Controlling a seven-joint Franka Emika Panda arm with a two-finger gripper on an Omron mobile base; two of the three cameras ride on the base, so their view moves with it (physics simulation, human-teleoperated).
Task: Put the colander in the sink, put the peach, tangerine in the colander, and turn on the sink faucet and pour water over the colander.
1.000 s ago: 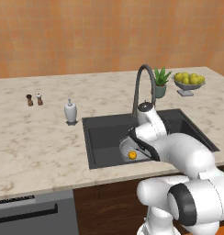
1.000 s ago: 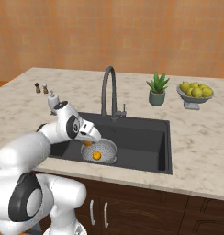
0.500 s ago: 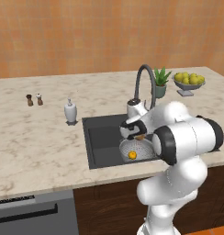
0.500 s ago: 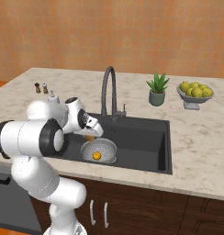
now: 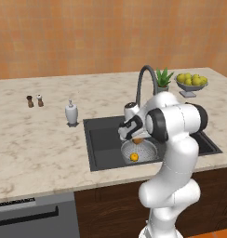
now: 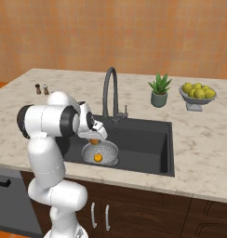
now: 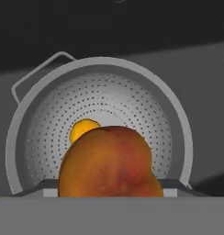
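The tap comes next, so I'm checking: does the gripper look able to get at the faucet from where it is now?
Probably not yet: the gripper is shut on the peach above the colander. Once that is dropped, the faucet stands close behind with nothing between.

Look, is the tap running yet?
Off. No stream falls from the tap into the sink; the colander beneath holds one small orange fruit.

The perforated silver-grey metal colander [image 7: 100,124] sits in the rectangular dark grey sink [image 6: 143,139], the small round orange tangerine [image 7: 82,129] inside it. My fingers hold the reddish-orange peach [image 7: 107,163] directly above the colander, in front of the tangerine.
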